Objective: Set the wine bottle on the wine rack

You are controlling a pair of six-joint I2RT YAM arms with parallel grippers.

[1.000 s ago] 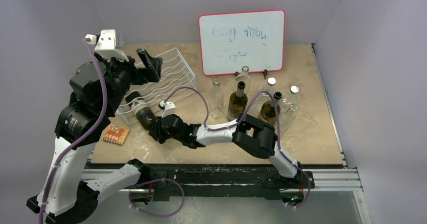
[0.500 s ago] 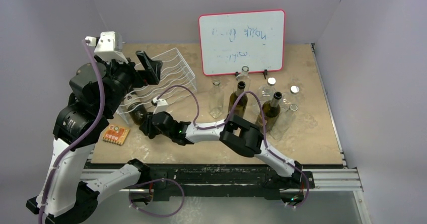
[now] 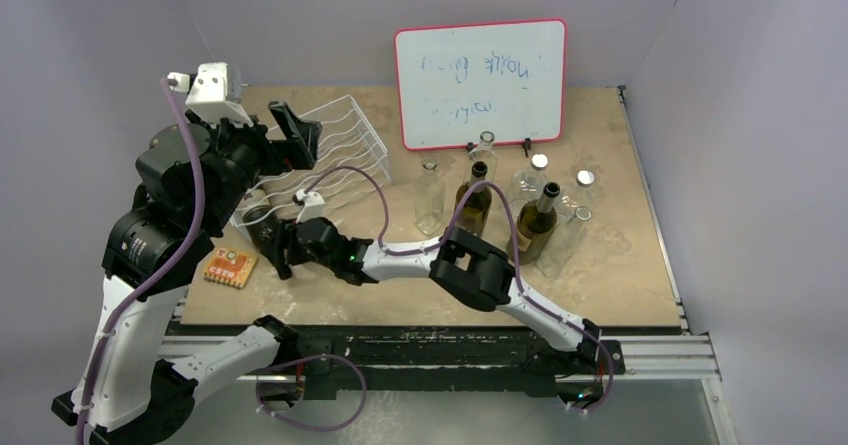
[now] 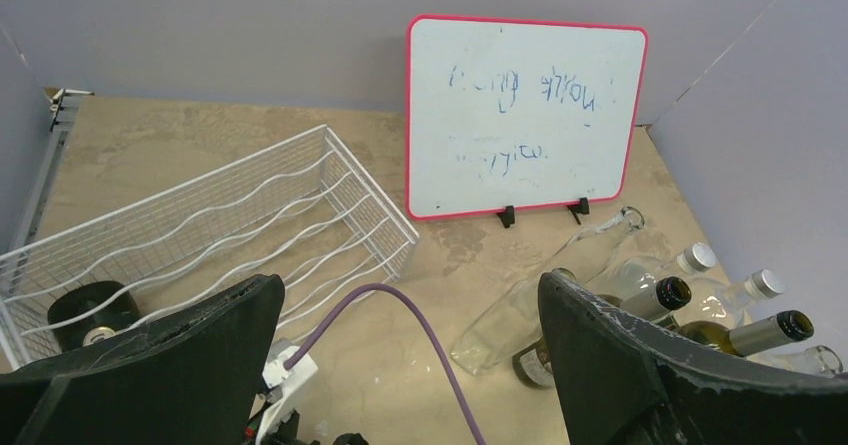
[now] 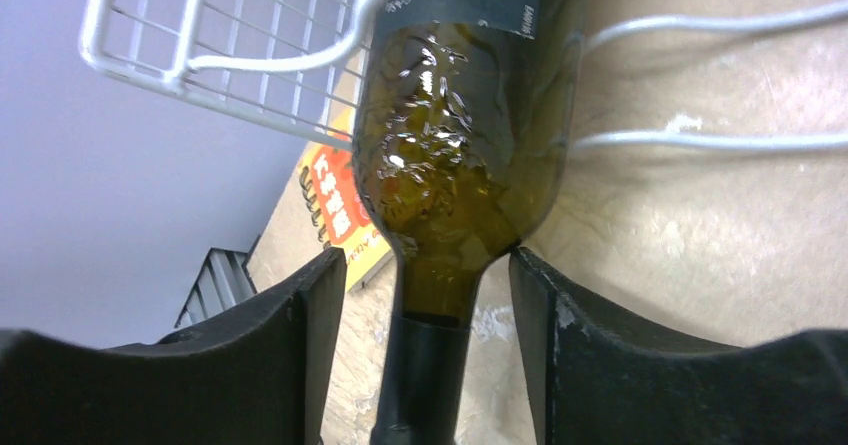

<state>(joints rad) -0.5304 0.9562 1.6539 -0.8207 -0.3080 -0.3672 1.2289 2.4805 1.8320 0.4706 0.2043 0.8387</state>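
Olive-green glass fills your right wrist view: the wine bottle lies on its side low in the white wire wine rack, its body under the wavy rods and its neck poking out of the rack's near end. Your right gripper straddles that neck with its jaws spread. A gap shows on either side, so neither finger touches the glass. An orange spiral-bound pad lies on the table just beside the rack's corner. Your left gripper hangs over the rack, jaws wide apart with nothing between them. Other bottles stand well apart, near the whiteboard
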